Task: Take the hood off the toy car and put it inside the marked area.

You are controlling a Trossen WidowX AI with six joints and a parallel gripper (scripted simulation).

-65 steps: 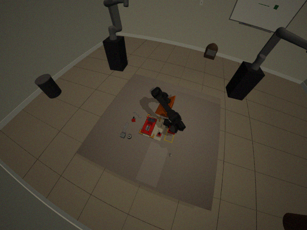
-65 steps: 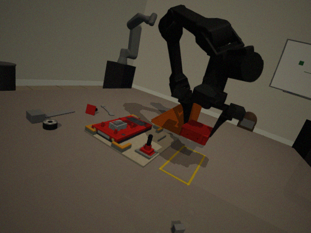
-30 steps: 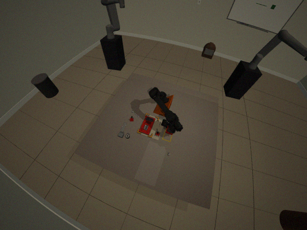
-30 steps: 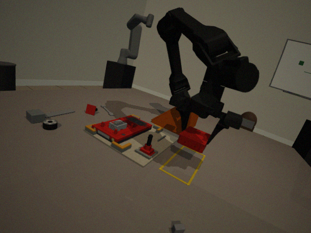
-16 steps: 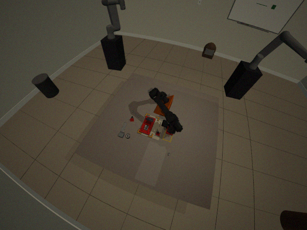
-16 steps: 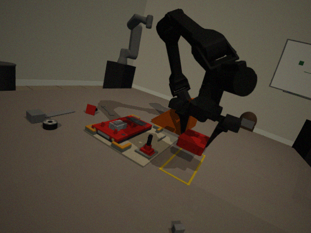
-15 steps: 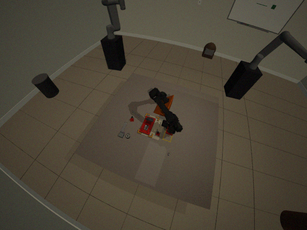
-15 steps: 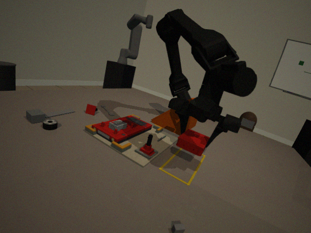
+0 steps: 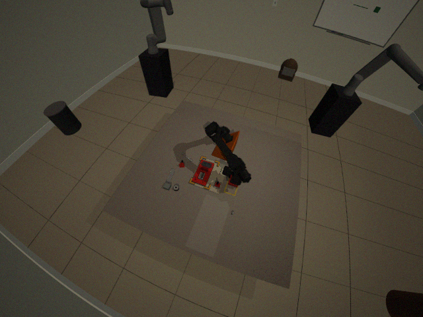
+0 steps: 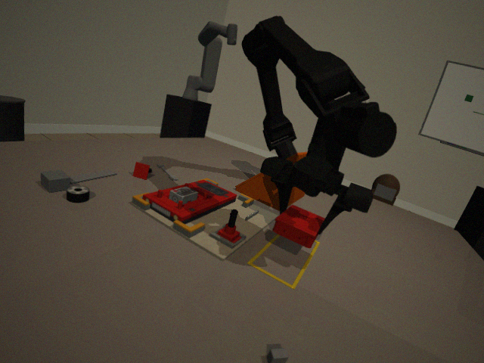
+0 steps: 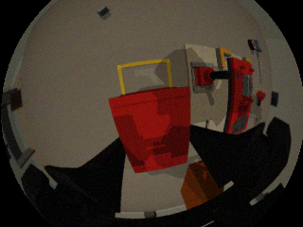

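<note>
The red hood (image 10: 299,226) (image 11: 153,128) is off the toy car and held a little above the table, over the back part of the yellow marked outline (image 10: 271,275) (image 11: 144,62). My gripper (image 10: 302,223) (image 11: 155,134) is shut on the hood, one finger at each side. In the top view the arm mostly hides the hood. The outline's front part shows free of the hood in the exterior view. The red toy car (image 9: 203,173) (image 10: 189,201) (image 11: 240,96) sits on the pale board (image 10: 209,248), its grey engine block (image 10: 183,193) uncovered.
A red base with an upright black stick (image 10: 233,218) stands on the board beside the outline. An orange angled piece (image 10: 254,189) (image 11: 201,183) stands behind the hood. A grey block (image 10: 55,181), a wheel (image 10: 77,193) and a small red piece (image 10: 141,170) lie left; a small grey cube (image 10: 278,355) lies in front.
</note>
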